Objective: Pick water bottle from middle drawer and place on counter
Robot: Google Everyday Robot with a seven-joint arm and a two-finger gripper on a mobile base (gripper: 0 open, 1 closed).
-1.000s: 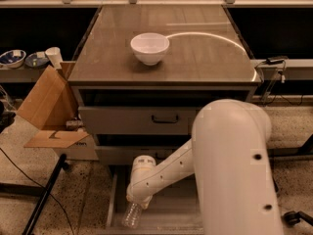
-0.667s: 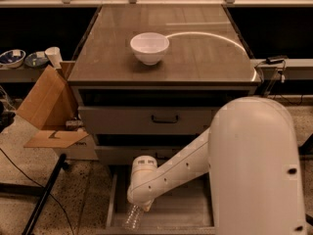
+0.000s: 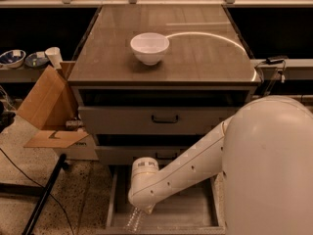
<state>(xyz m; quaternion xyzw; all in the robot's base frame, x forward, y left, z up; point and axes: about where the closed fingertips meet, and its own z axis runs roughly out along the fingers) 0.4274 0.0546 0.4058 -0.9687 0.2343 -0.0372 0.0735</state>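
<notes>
The water bottle [image 3: 133,220], clear and ribbed, hangs in my gripper inside the pulled-out middle drawer [image 3: 195,212] at its front left corner. My gripper [image 3: 142,210] hangs from the white wrist closed on the bottle's upper end, down inside the drawer, and the wrist hides most of it. The counter [image 3: 200,58] is the glossy grey-brown cabinet top above, with a pale curved glare streak. My white arm fills the lower right of the view.
A white bowl [image 3: 149,48] stands on the counter, left of centre. Two shut drawer fronts [image 3: 161,119] with black handles sit above the open drawer. An open cardboard box [image 3: 44,106] leans left of the cabinet. A black stand leg [image 3: 44,199] crosses the floor.
The large upper part of my arm has swung right and fills more of the lower right. The wrist and the bottle have risen a little.
</notes>
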